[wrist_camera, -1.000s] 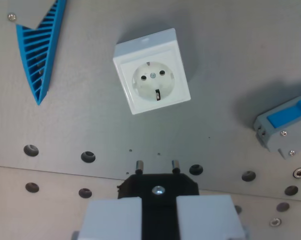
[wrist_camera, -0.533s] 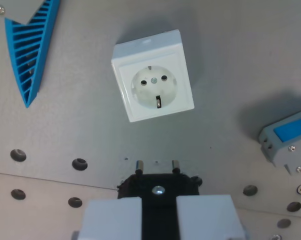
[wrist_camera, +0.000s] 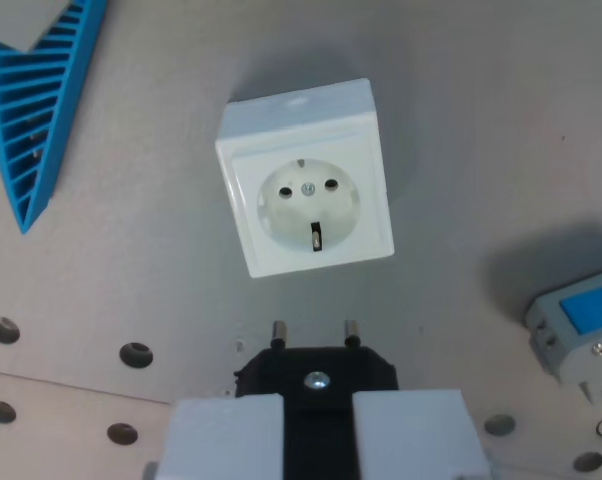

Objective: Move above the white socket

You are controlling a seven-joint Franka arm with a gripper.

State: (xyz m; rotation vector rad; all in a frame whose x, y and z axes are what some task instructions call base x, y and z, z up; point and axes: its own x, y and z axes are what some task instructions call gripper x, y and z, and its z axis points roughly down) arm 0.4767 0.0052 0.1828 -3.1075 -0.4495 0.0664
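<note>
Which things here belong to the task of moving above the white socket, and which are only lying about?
Belongs to the task:
- white socket
- black plug, held in the tool

Only lying about:
- blue ribbed part, wrist view's upper left
- grey and blue clip, wrist view's right edge

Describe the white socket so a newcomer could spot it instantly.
On the grey metal plate, look near the middle of the wrist view, just beyond the pins of the black plug. The white socket is a square white box with a round recessed face, unlike its blue neighbours.
</note>
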